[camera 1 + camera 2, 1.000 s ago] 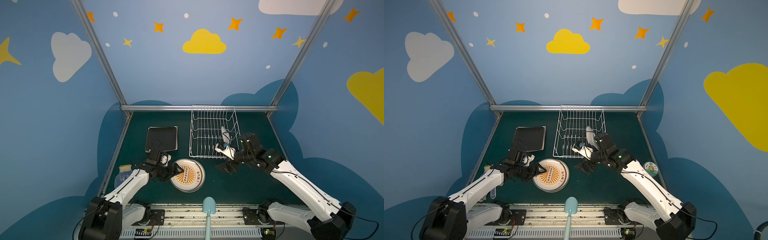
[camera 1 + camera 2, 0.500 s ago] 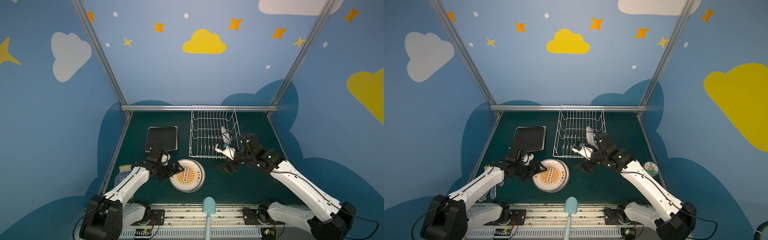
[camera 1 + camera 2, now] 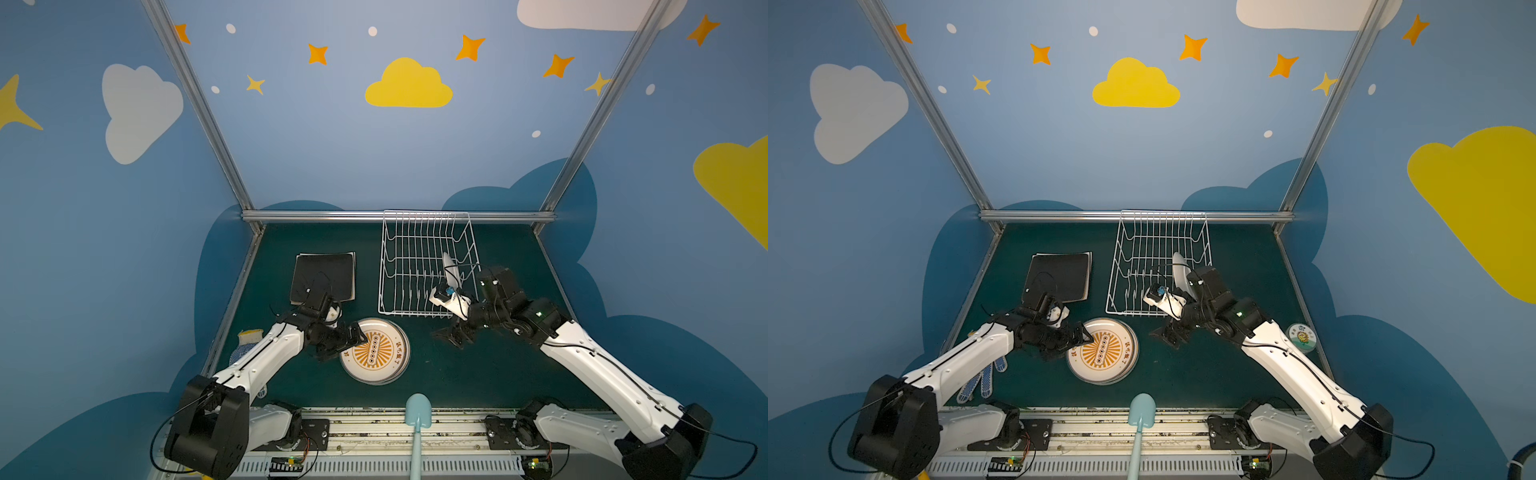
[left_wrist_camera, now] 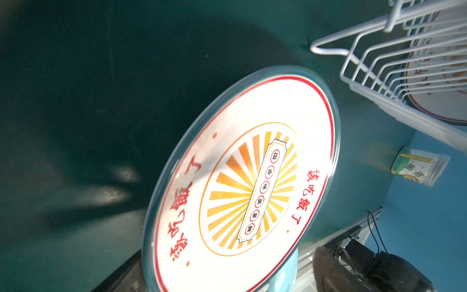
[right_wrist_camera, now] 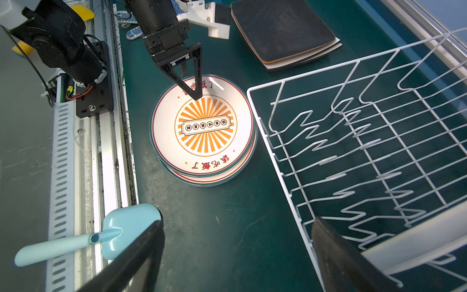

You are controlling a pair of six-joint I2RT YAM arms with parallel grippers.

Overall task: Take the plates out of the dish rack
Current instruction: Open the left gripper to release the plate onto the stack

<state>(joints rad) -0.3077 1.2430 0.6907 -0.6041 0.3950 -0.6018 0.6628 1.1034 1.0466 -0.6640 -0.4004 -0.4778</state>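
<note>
The white wire dish rack (image 3: 415, 266) stands at the back of the green mat, and one round white plate (image 3: 450, 268) stands upright near its right side. A stack of round plates with orange sunburst faces (image 3: 376, 351) lies on the mat in front of the rack. The black square plate (image 3: 324, 276) tops a stack of square plates on the left. My left gripper (image 3: 359, 338) is open over the left rim of the top round plate (image 4: 240, 177), which lies flat on its stack. My right gripper (image 3: 455, 336) hangs open and empty above the mat by the rack's front right corner (image 5: 278, 151).
A light blue spatula (image 3: 417, 415) lies across the front rail. Dotted work gloves (image 3: 980, 382) lie on the mat's front left corner, and a yellow item (image 3: 250, 334) lies past the front rail. A round lidded cup (image 3: 1301, 337) sits at the right edge. Metal frame posts and blue walls enclose the mat.
My left gripper has opened wider at the rim of the top round plate and its arm has shifted slightly. The right arm has not moved.
</note>
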